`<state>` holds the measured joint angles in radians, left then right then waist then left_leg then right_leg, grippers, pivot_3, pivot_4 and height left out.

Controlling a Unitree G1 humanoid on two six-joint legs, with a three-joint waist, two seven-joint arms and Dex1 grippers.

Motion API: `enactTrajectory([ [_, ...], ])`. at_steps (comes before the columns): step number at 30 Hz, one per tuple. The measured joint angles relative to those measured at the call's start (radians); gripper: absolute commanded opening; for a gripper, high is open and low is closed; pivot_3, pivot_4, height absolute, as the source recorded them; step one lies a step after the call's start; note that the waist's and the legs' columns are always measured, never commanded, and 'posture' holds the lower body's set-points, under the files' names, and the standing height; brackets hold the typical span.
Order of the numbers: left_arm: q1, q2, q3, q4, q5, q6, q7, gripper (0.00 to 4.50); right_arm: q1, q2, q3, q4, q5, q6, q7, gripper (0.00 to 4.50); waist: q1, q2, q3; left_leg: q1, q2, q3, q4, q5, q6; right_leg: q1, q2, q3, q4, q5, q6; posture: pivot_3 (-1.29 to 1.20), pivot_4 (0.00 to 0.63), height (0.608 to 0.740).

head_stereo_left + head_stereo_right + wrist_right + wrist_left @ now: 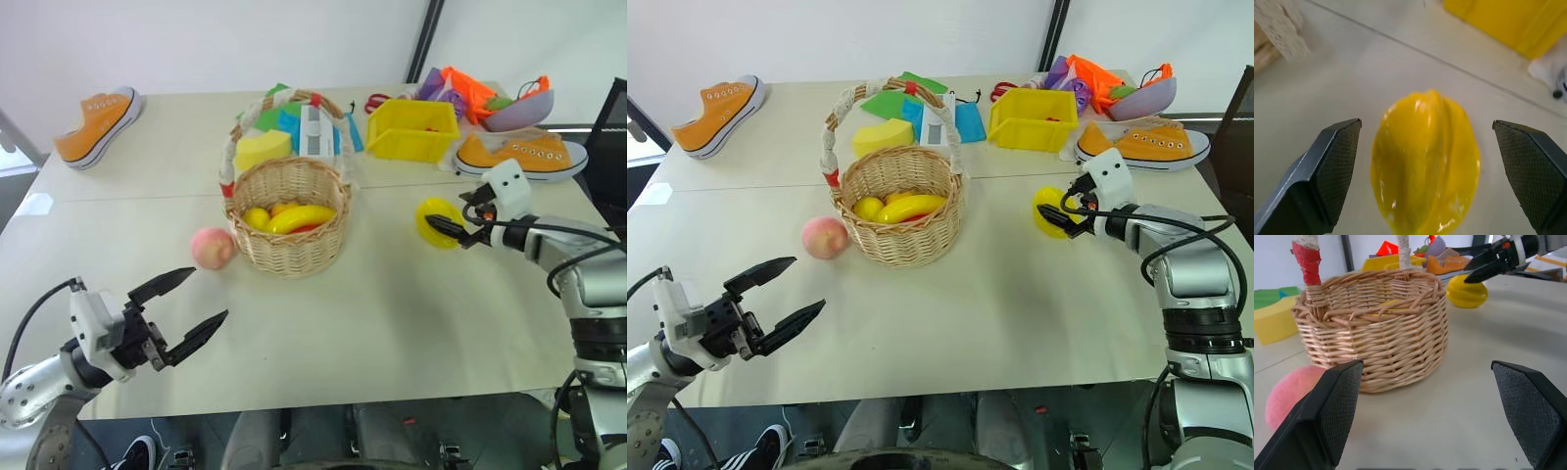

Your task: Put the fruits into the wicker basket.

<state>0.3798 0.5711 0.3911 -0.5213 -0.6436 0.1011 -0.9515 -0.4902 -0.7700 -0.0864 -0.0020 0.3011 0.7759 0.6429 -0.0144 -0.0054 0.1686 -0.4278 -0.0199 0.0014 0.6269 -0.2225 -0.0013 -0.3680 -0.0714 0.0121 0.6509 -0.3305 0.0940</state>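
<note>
Fig. Two-arm fruit sorting, approach phase; all positions given rel. to the wicker basket [290,217].

(a) Wicker basket: round, woven, tall wrapped handle, standing upright near table centre. Already inside: banana [302,217] plus at least one smaller yellow piece beside it; exact count not resolvable.

(b) Peach [213,247]: on the table just beside the basket wall, on the robot's-left side; whether it touches the weave cannot be told. Looks matte, round, prob. light and hollow or foam; will roll if nudged. Best hold: across the widest part, pads on opposite sides, approach from the side away from the basket so it isn't wedged against the wicker.

(c) Yellow ribbed fruit [436,221]: on the table well to the robot's-right of the basket. Glossy skin w/ lengthwise ridges, so prob. hard plastic, light, slippery. Best hold: across the short axis, at the middle, pads seated on the ridges' flanks rather than on the tapering ends, where it would likely squirt out.

(d) Right gripper [1055,217]: fingers spread wide, holding nothing, tips at the ribbed fruit; in the wrist view the fruit sits centred between the two pads, not yet clamped.

(e) Left gripper [194,305]: fingers spread wide, empty, nearer the robot than the peach and clear of it, pointing toward peach and basket.

(f) Risk, judged: either fruit may skid on the smooth tabletop as the fingers come together.
</note>
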Motion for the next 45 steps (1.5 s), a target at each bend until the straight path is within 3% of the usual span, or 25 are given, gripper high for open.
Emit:
enactTrajectory([
  [26, -0.041, 0.021, -0.021, -0.044, -0.056, 0.051, 0.033, 4.5, -0.037, 0.105, -0.04, 0.108, 0.001, 0.103, -0.119, 4.47, -0.001, 0.0, 0.0, -0.001, 0.0, 0.0, 0.0, 0.0, 0.0, 0.0, 0.0, 0.0, 0.0, 0.0, 0.001, 0.0, 0.15, 0.74],
  [29, -0.042, 0.021, -0.024, -0.046, -0.058, 0.064, 0.04, 4.5, -0.037, 0.114, -0.04, 0.108, 0.001, 0.103, -0.122, 3.67, -0.001, 0.0, 0.0, -0.001, 0.0, 0.0, 0.0, 0.0, 0.0, 0.0, 0.0, 0.0, 0.0, 0.0, 0.001, 0.0, 0.15, 0.74],
  [30, -0.042, 0.021, -0.025, -0.048, -0.059, 0.068, 0.041, 4.5, -0.037, 0.115, -0.04, 0.108, 0.001, 0.103, -0.123, 3.21, -0.001, 0.0, 0.0, -0.001, 0.0, 0.0, 0.0, 0.0, 0.0, 0.0, 0.0, 0.0, 0.0, 0.0, 0.001, 0.0, 0.15, 0.74],
  [32, -0.042, 0.021, -0.025, -0.049, -0.059, 0.068, 0.041, 4.5, -0.037, 0.115, -0.04, 0.108, -0.001, 0.102, -0.124, 2.9, -0.001, 0.0, 0.0, -0.001, 0.0, 0.0, 0.0, 0.0, 0.0, 0.0, 0.0, 0.0, 0.0, 0.0, 0.001, 0.0, 0.15, 0.74],
  [40, -0.053, 0.017, -0.025, -0.06, -0.067, 0.089, 0.07, 4.5, -0.053, 0.108, -0.064, 0.092, 0.028, 0.109, -0.101, 2.9, -0.001, 0.0, 0.0, -0.001, 0.0, 0.0, 0.0, 0.0, 0.0, 0.0, 0.0, 0.0, 0.0, 0.0, 0.001, 0.0, 0.15, 0.74],
  [45, -0.046, 0.004, -0.014, -0.064, -0.092, 0.096, 0.109, 4.5, -0.03, 0.062, -0.134, -0.095, 0.199, 0.143, 0.064, 2.9, 0.0, 0.001, 0.0, -0.001, 0.0, 0.0, -0.001, 0.0, 0.0, 0.0, 0.0, 0.0, 0.0, 0.002, 0.003, 0.0, 0.15, 0.74],
])
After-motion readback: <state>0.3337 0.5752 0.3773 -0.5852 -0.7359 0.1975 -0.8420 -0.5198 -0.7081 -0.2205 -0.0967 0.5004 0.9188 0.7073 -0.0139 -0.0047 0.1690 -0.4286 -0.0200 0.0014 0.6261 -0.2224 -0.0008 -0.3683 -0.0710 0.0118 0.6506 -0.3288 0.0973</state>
